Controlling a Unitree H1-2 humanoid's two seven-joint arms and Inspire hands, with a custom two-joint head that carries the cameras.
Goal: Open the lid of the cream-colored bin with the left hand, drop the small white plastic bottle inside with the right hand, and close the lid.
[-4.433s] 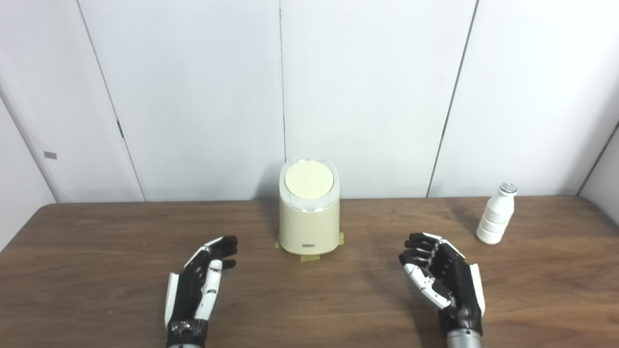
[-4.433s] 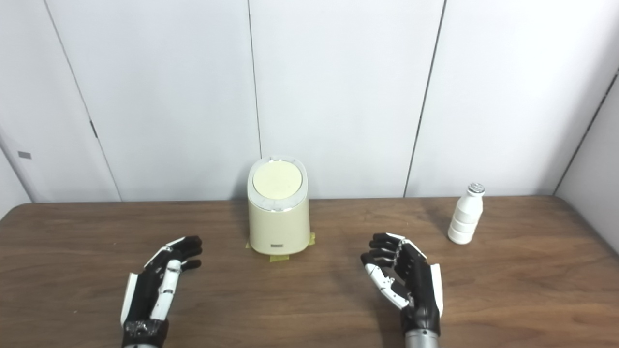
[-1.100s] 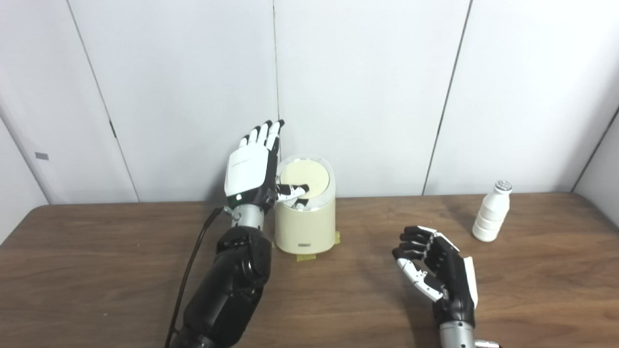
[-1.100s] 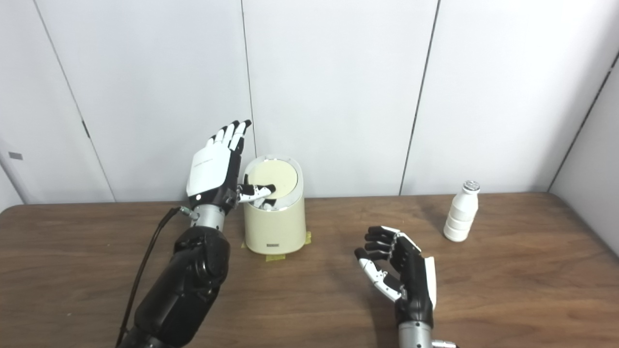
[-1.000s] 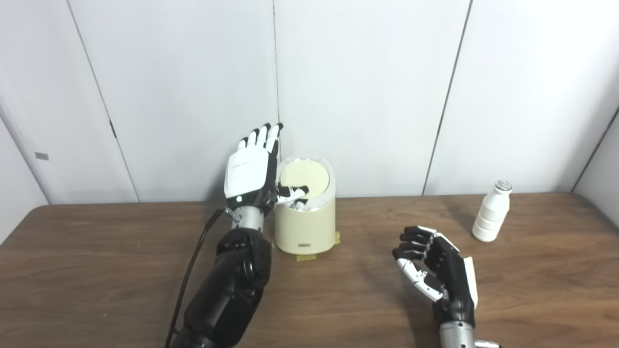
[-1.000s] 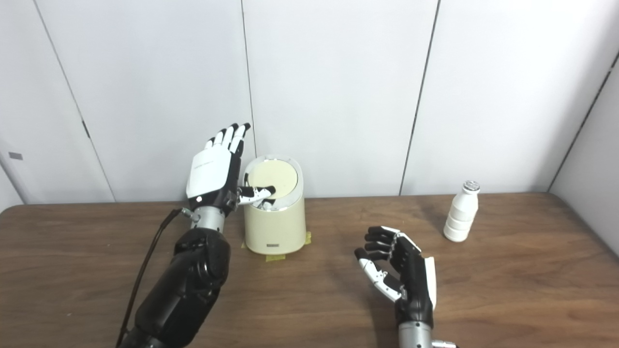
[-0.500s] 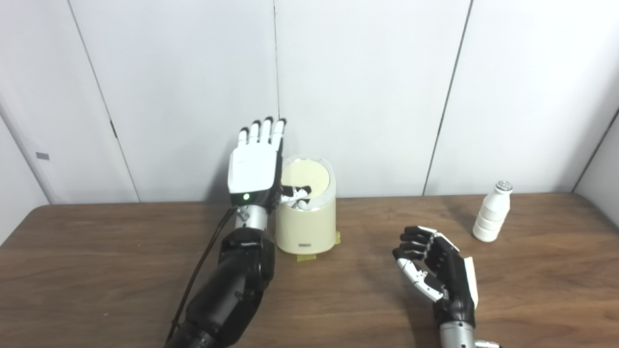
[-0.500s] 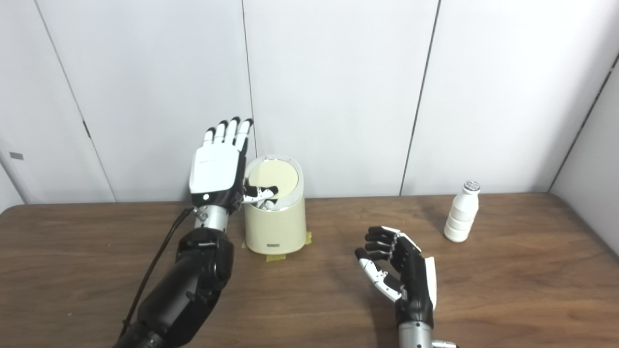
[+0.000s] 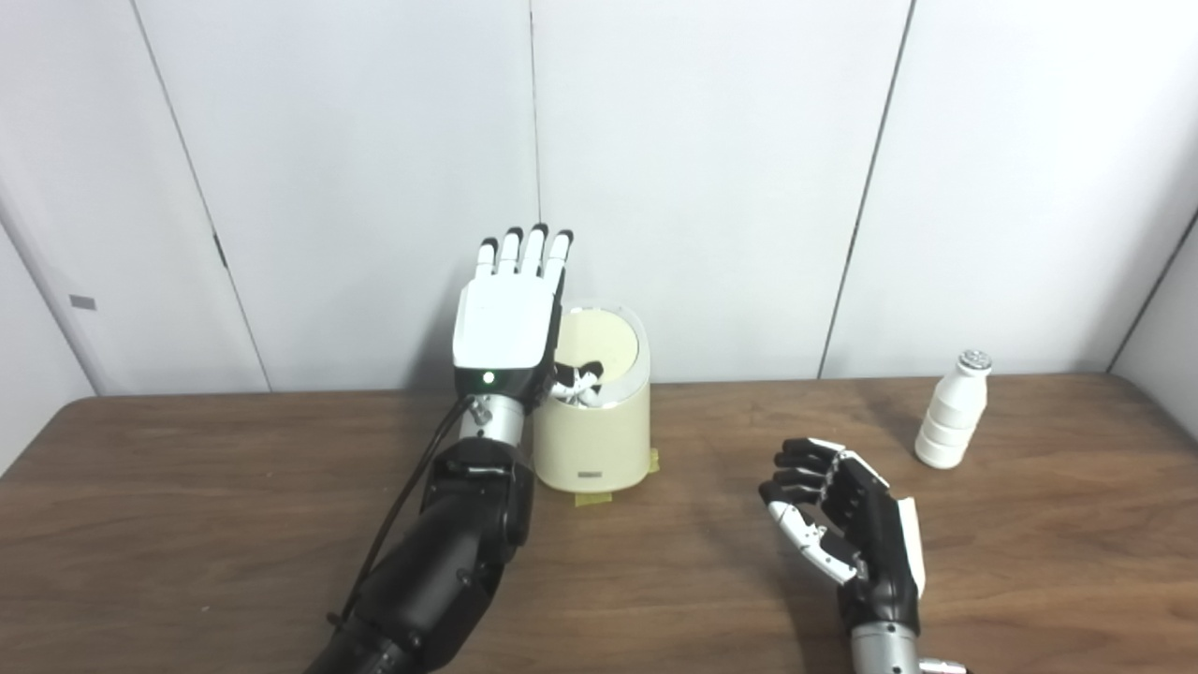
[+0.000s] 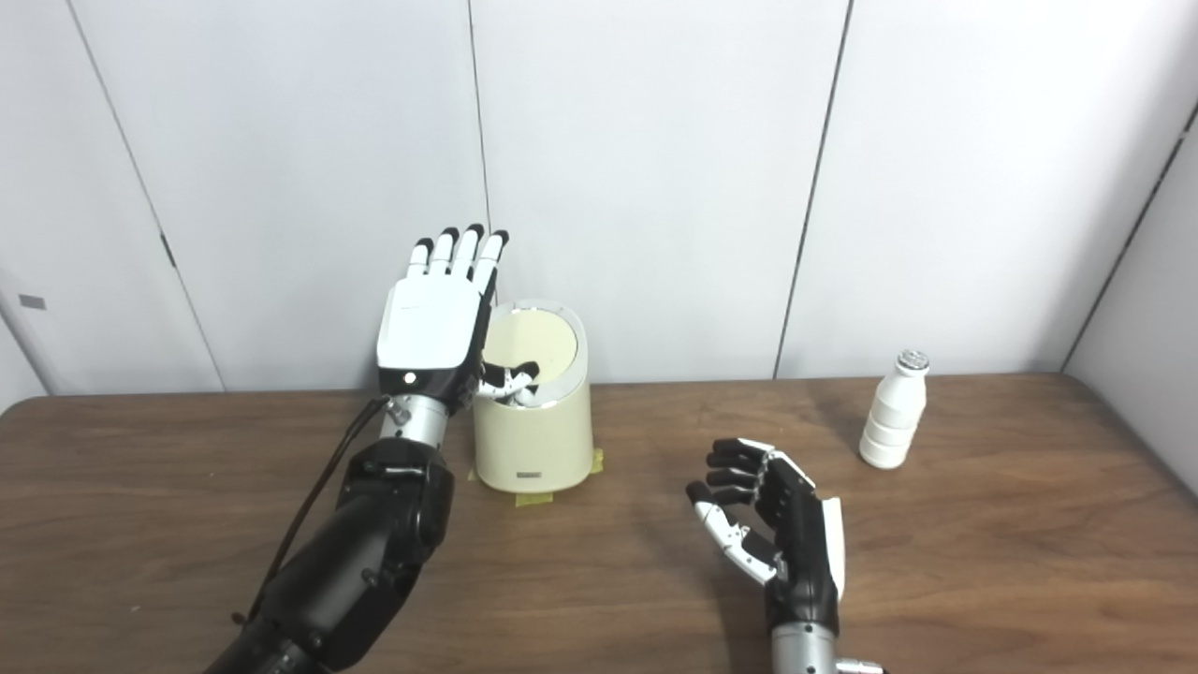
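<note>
The cream-colored bin stands at the back middle of the brown table, its round lid lying flat on top. My left hand is raised upright at the bin's left side, back of the hand toward me, fingers straight and apart, thumb over the lid's near left edge. It holds nothing. The small white plastic bottle stands upright at the back right. My right hand hovers over the table in front of and left of the bottle, palm turned inward, fingers loosely curled, empty.
Yellow tape marks the bin's spot on the table. White wall panels rise right behind the bin and bottle. My left forearm and its black cable cross the table left of the bin.
My left hand moved forward over the table to the bin's left side and in the last second shifted right and turned squarer to me, thumb staying over the lid. The right hand barely moved.
</note>
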